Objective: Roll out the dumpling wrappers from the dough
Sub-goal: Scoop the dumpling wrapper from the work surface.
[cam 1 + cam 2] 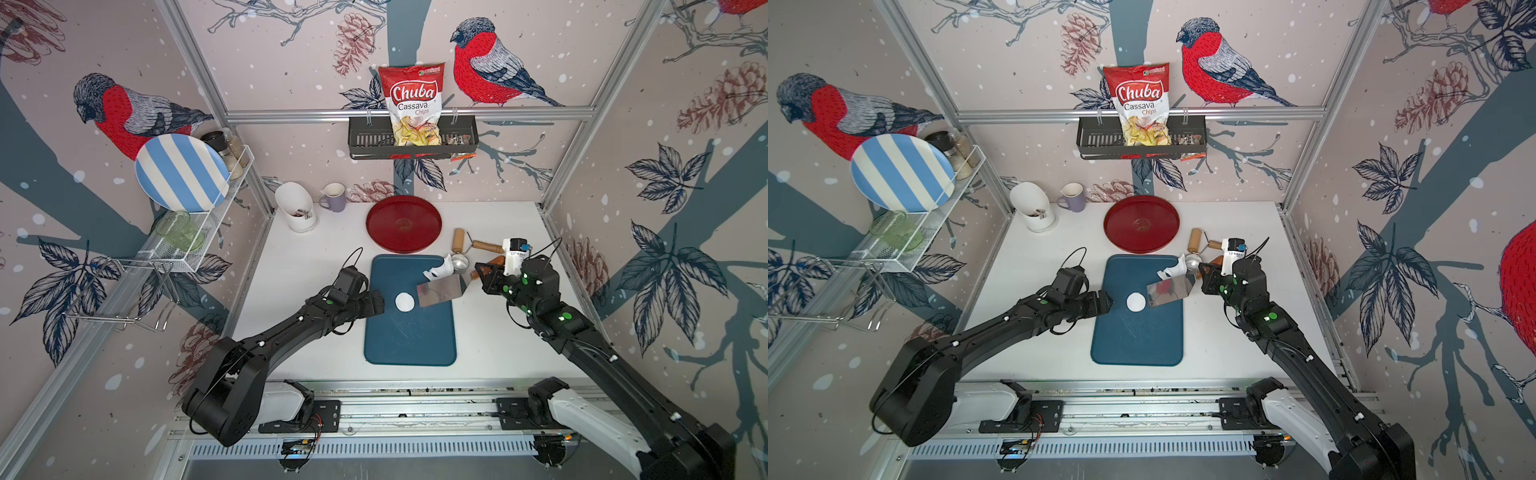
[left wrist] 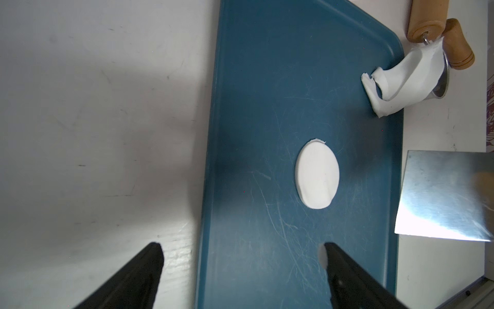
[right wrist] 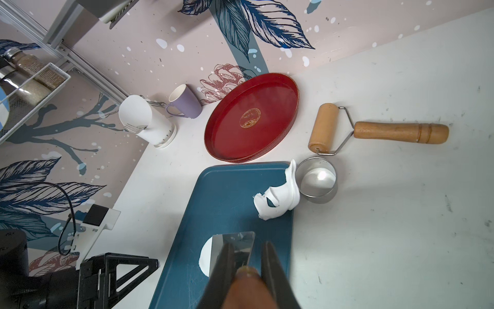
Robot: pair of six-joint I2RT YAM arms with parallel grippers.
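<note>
The round white wrapper (image 1: 404,302) lies flat on the blue board (image 1: 409,340), just below the middle of the frame in both top views (image 1: 1136,302). The left jaws are spread wide and hold nothing. They sit at the board's left edge, near the wrapper and pointing at it. In the left wrist view one tip is over the bench (image 2: 93,133) and the other over the board (image 2: 254,80).

The right jaws are pinching the brown handle of a metal scraper (image 1: 442,291). Its blade is tilted, with its edge just beside the wrapper's right side; I cannot tell whether they touch.

The ragged, curled dough (image 1: 440,270) sits at the board's upper right corner, leaning on a steel ring (image 3: 316,180) that stands on the bench. A wooden rolling pin (image 3: 374,131) lies near the ring, and a red tray (image 1: 403,224) sits just above the board.
</note>
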